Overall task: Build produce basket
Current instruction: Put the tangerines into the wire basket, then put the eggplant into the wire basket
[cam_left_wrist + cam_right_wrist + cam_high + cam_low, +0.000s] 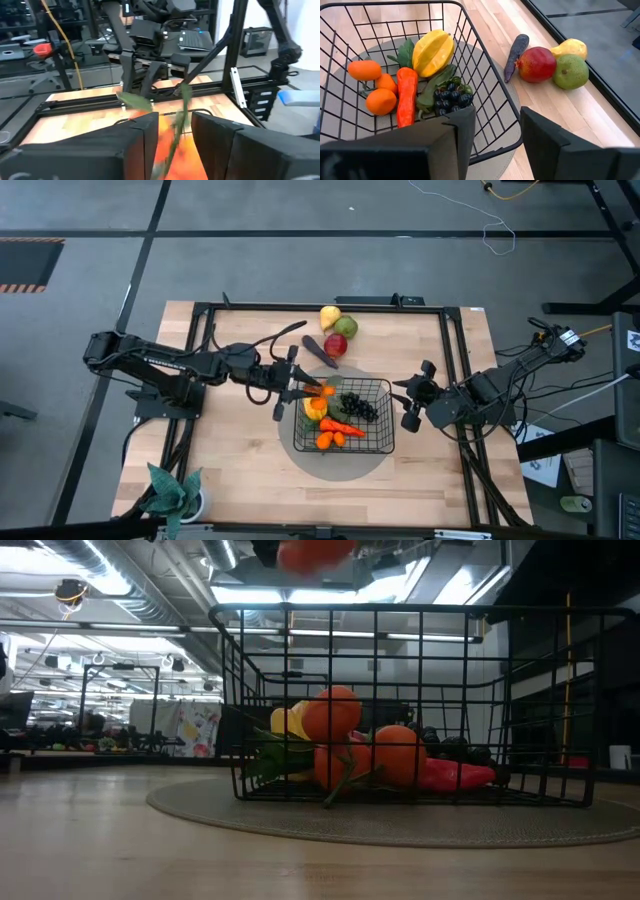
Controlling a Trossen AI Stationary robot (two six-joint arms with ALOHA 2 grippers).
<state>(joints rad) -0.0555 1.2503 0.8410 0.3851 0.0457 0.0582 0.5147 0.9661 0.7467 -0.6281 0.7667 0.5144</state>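
The black wire basket [392, 418] [485, 75] [420, 610] stands on a round grey mat [340, 465]. It holds a yellow ridged fruit [434, 51], a green chili pepper [436, 85], dark grapes [451, 97], a carrot [406, 95] and small oranges [380, 100]. My left gripper [312, 390] [175, 120] hovers over the basket's far left corner, opening to let go of a small orange fruit with a leafy green stem. My right gripper [408, 402] [495, 117] waits open just right of the basket. An eggplant [320, 348], red apple [336, 345], green apple [346, 327] and pear [329, 315] lie on the table behind the basket. My left gripper lets the orange fruit [172, 147] drop from between its two fingers [145, 135], reaching in from the table's left. The fruit is still clear above the basket rim [315, 552]. Its green stem and leaves [182, 102] stick out past the fingertips.
A black frame [200, 360] runs around the wooden table. A green potted plant [175, 492] sits at the near left corner. Bare wood lies left of the mat and along the near edge. Cables trail off the table's right side.
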